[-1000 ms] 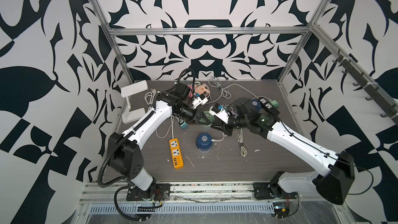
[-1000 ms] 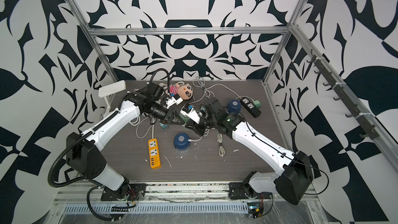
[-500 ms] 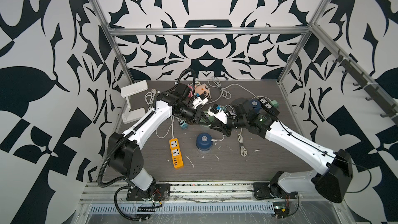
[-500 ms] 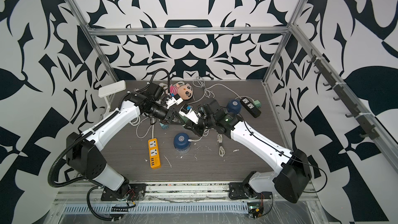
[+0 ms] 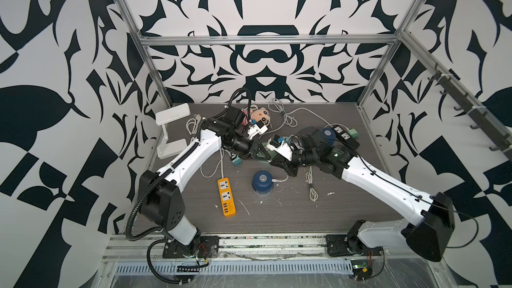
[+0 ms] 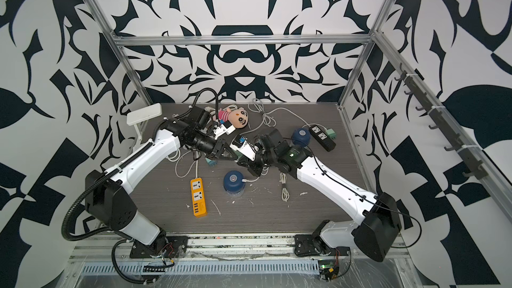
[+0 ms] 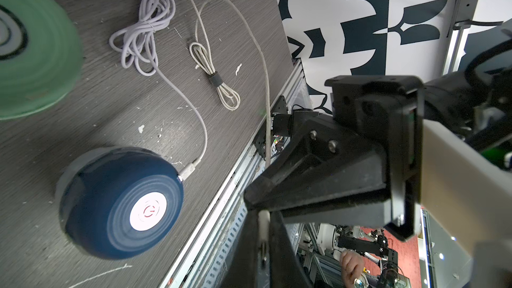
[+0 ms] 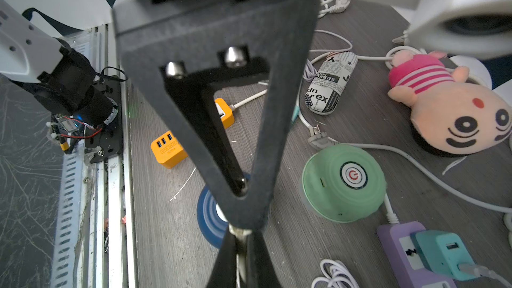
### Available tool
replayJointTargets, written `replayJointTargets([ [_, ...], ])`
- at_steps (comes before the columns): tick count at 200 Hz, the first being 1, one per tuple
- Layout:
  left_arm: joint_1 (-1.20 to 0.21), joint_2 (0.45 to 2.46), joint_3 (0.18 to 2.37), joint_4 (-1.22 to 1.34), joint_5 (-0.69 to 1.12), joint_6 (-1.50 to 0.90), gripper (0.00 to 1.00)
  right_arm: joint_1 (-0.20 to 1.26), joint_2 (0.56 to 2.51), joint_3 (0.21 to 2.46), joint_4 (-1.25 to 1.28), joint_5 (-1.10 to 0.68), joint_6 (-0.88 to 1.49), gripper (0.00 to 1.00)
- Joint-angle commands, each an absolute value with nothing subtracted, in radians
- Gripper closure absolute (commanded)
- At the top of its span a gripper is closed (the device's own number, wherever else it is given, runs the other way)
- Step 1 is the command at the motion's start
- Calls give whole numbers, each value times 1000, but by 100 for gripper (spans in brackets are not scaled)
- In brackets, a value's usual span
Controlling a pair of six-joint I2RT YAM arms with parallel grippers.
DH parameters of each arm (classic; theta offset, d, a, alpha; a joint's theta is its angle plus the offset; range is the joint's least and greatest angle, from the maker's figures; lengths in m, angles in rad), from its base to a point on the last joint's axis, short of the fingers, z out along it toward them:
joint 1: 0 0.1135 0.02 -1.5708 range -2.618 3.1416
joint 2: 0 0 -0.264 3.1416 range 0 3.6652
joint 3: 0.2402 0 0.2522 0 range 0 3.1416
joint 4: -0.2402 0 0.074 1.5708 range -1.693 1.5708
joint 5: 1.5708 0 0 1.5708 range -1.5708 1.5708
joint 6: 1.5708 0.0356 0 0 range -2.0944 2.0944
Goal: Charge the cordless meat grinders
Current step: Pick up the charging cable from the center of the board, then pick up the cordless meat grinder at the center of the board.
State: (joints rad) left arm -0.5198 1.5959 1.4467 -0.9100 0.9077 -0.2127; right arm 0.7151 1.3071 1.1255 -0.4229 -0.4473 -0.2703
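Both grippers meet tip to tip above the table's middle. My left gripper (image 7: 263, 217) is shut on the end of a white cable (image 7: 267, 106). My right gripper (image 8: 240, 234) is shut on the same white cable end, facing the left gripper (image 5: 259, 154). The mint green grinder (image 8: 343, 184) stands just beside them, mostly hidden under the arms in both top views. One dark blue grinder (image 5: 262, 184) stands nearer the front with a white cable plugged into its side. Another dark blue grinder (image 5: 328, 134) stands at the back right.
An orange power strip (image 5: 226, 196) lies front left, a black power strip (image 5: 343, 135) back right. A purple strip (image 8: 404, 253) carries a teal adapter (image 8: 440, 253). A plush doll (image 5: 261, 116), a newsprint-patterned case (image 8: 329, 84) and coiled white cables (image 5: 311, 187) lie around.
My right gripper's jaws have closed onto the white cable end held by the left gripper. Both arms have stayed almost where they were.
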Motion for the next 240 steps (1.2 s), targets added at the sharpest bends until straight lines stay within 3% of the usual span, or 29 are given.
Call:
replayJointTargets([
  [1,-512,1565,1438,-920,910,-229,80,716,1259,1138,-401,-426,-268,100],
  [17,-504,1558,1438,-901,875,-253,56,716,1251,1128,-399,-422,-271,100],
  [43,-461,1538,1432,-836,841,-315,45,715,1231,1106,-412,-316,-278,100],
  [71,-422,1528,1462,-761,711,-368,41,699,1228,1065,-404,53,-241,100],
  [93,-422,1536,1498,-666,644,-405,29,576,1229,1053,-407,268,-105,100],
  [132,-477,1601,1573,-446,545,-487,16,138,1209,1034,-473,142,236,100],
  [145,-539,1640,1615,-396,474,-469,0,48,1218,1013,-453,98,272,100],
  [186,-642,1886,1757,-180,480,-552,1,-78,1307,973,-339,32,354,100],
  [240,-797,2218,2122,-296,137,-328,1,-230,1514,969,-213,-204,484,100],
])
